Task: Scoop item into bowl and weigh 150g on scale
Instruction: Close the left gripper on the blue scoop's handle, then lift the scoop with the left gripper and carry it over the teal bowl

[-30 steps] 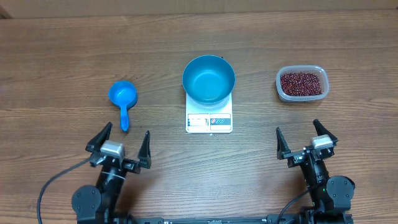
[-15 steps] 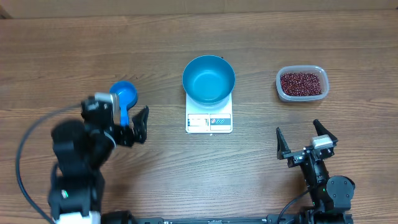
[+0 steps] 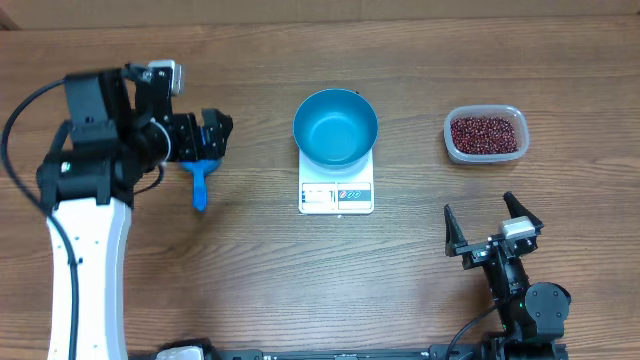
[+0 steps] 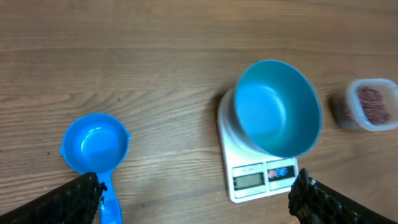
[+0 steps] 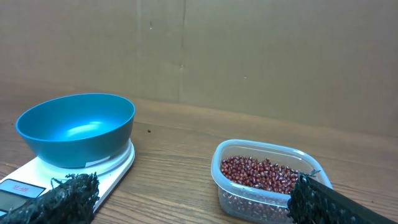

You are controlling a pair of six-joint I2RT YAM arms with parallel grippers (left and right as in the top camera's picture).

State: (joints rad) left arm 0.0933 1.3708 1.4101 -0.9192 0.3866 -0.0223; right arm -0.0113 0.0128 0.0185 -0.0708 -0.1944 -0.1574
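The blue bowl (image 3: 335, 127) stands on the white scale (image 3: 336, 195) mid-table, and nothing lies in it. The beans (image 3: 486, 133) fill a clear tub (image 3: 452, 150) to its right. My left gripper (image 3: 205, 135) hangs open above the blue scoop (image 3: 200, 185) and covers most of its cup. In the left wrist view the scoop (image 4: 94, 143) lies beside the left finger (image 4: 74, 199), with the bowl (image 4: 277, 115) and scale (image 4: 258, 180) to the right. My right gripper (image 3: 490, 235) stands open near the front edge, facing the beans (image 5: 261, 173), the bowl (image 5: 74, 127) and the scale (image 5: 115, 163).
The left arm's white link (image 3: 85, 260) and its cable (image 3: 15, 120) stretch over the table's left side. A brown cardboard wall (image 5: 199, 56) rises behind the table's far edge.
My left arm has lifted from the front edge and swung away from me to hang over the scoop. The right arm, bowl, scale and tub have not moved.
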